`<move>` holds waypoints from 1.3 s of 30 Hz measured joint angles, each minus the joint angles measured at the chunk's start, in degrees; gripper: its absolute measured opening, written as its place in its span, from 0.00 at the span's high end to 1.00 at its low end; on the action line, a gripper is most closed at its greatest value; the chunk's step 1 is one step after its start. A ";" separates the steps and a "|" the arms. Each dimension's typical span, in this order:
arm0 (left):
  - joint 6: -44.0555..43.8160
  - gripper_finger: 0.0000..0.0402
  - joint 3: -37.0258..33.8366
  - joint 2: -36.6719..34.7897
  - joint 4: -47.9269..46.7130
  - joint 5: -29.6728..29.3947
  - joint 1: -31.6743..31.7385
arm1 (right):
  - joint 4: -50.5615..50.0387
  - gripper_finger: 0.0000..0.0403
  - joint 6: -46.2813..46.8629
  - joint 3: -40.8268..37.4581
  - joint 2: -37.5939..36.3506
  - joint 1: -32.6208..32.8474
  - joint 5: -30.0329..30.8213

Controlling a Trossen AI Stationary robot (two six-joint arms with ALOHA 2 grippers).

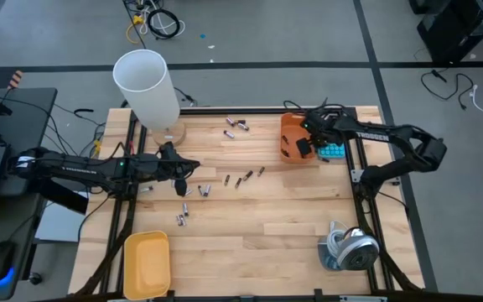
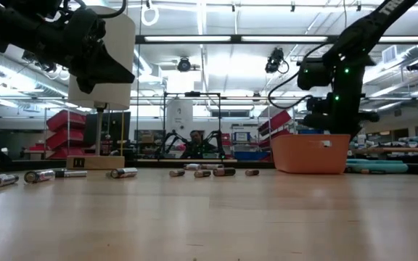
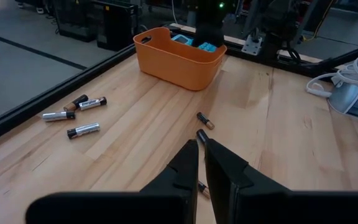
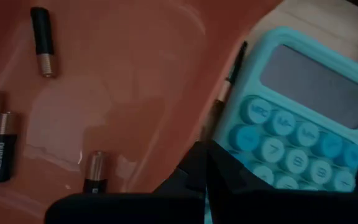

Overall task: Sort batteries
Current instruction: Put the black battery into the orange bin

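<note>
Batteries lie scattered on the wooden table: a group at the far side [image 1: 237, 126], some mid-table [image 1: 246, 178] [image 3: 202, 135], others nearer [image 1: 183, 214]. Several more lie flat on the floor of the orange bin [image 1: 290, 134], such as a black one [image 4: 42, 40] and a pair [image 4: 2, 146]. My left gripper [image 1: 189, 170] [image 3: 201, 155] hovers above the table left of centre, its fingers almost together. My right gripper [image 1: 307, 147] [image 4: 205, 165] is shut and points steeply down at the gap between the bin's wall and the blue calculator [image 4: 303, 124]. My left gripper shows only a thin slit between its fingers [image 3: 185, 168]. A small brownish piece [image 3: 199, 186] shows in that slit. I cannot tell whether it is a battery held there or one lying on the table below.
A tall white cylinder on a wooden base [image 1: 145, 84] stands at the far left. A yellow bin [image 1: 147, 264] sits at the near left corner, and a grey device with a coiled cord [image 1: 350, 250] at the near right. The calculator [image 1: 334, 151] lies right of the orange bin.
</note>
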 joint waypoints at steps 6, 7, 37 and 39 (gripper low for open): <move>0.00 0.92 -0.01 0.00 -0.01 0.00 0.00 | 5.67 1.00 -0.73 0.00 2.53 0.83 -4.98; 0.00 0.92 0.00 0.00 0.00 0.00 0.00 | 7.00 1.00 -0.86 0.00 2.86 1.18 -5.79; 0.31 0.92 -0.01 0.00 0.04 -0.46 0.00 | 16.65 1.00 6.93 0.00 5.64 -3.68 9.46; 0.37 0.92 -0.02 0.00 0.04 -0.66 0.00 | 17.26 1.00 7.88 0.00 5.64 -3.33 9.51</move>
